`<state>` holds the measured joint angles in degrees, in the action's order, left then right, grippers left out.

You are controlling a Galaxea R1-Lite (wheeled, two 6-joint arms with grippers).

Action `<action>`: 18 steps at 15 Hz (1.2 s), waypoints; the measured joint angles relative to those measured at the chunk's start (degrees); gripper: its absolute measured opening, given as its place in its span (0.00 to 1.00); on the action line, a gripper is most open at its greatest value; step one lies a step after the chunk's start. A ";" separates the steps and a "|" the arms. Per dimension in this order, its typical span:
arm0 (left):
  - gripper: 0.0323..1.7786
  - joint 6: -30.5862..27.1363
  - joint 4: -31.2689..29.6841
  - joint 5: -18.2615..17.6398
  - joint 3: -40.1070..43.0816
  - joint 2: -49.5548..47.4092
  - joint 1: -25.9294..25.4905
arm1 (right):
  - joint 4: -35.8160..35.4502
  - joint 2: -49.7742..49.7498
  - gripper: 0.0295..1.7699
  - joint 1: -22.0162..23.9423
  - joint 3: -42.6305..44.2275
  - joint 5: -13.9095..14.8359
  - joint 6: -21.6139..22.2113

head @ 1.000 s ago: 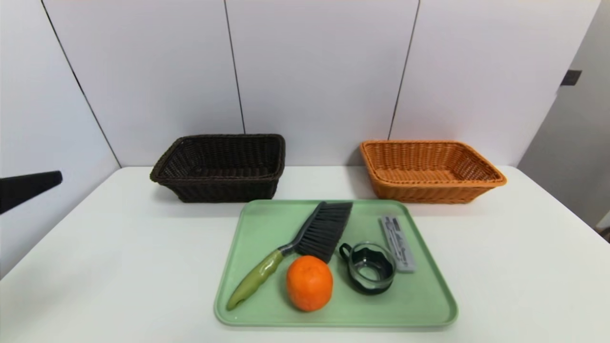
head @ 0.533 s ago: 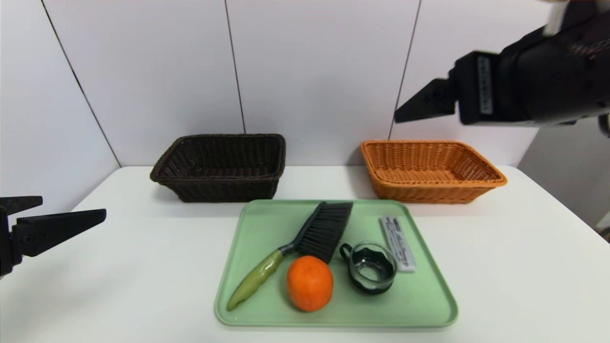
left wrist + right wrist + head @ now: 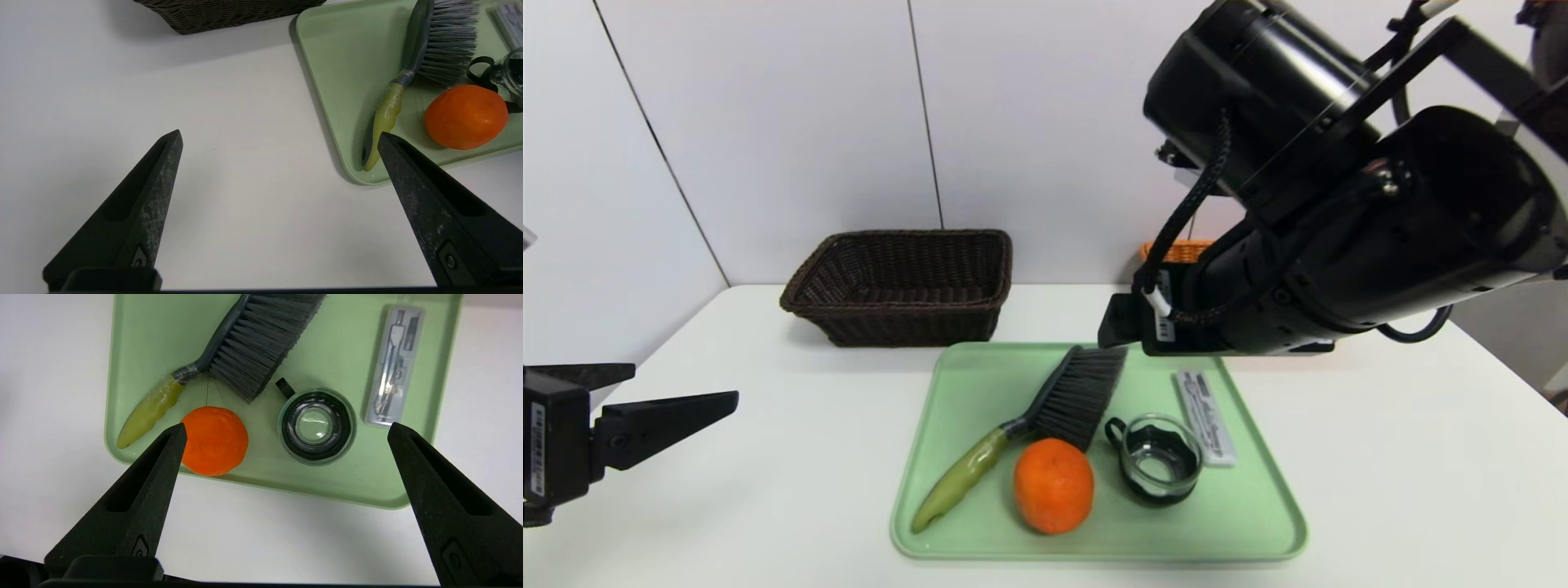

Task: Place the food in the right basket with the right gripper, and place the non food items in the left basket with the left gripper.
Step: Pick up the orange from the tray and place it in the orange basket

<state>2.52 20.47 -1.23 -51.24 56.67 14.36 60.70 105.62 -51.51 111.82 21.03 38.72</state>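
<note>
Green tray with one orange, one brush, one cup, two baskets, both end effectors spread wide

A lab-style test setup is showing here: a bare white surface is sitting against plain white wall panels.

Head camera high, facing forward-down; both wrist cameras angled down, sharing the green tray.
</note>
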 joint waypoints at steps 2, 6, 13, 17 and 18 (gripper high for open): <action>0.95 0.01 0.09 0.00 0.22 -0.06 0.05 | -0.59 1.82 0.96 -0.43 0.11 -0.02 1.35; 0.95 0.00 0.11 -0.15 0.52 -0.04 0.18 | -1.16 4.22 0.96 -3.04 0.16 -0.55 4.25; 0.95 0.06 -0.10 -0.26 2.29 -0.37 0.44 | -1.17 7.78 0.96 -6.99 0.16 -1.49 8.87; 0.95 0.01 -0.16 -0.30 3.19 -0.63 0.44 | -1.16 9.18 0.96 -8.25 0.16 -2.34 8.91; 0.95 0.00 -0.16 -0.33 3.25 -0.65 0.52 | -1.17 9.73 0.96 -8.45 0.16 -2.76 8.98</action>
<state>2.52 20.31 -1.56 -47.98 56.03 14.88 59.53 115.35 -59.95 111.98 18.27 47.70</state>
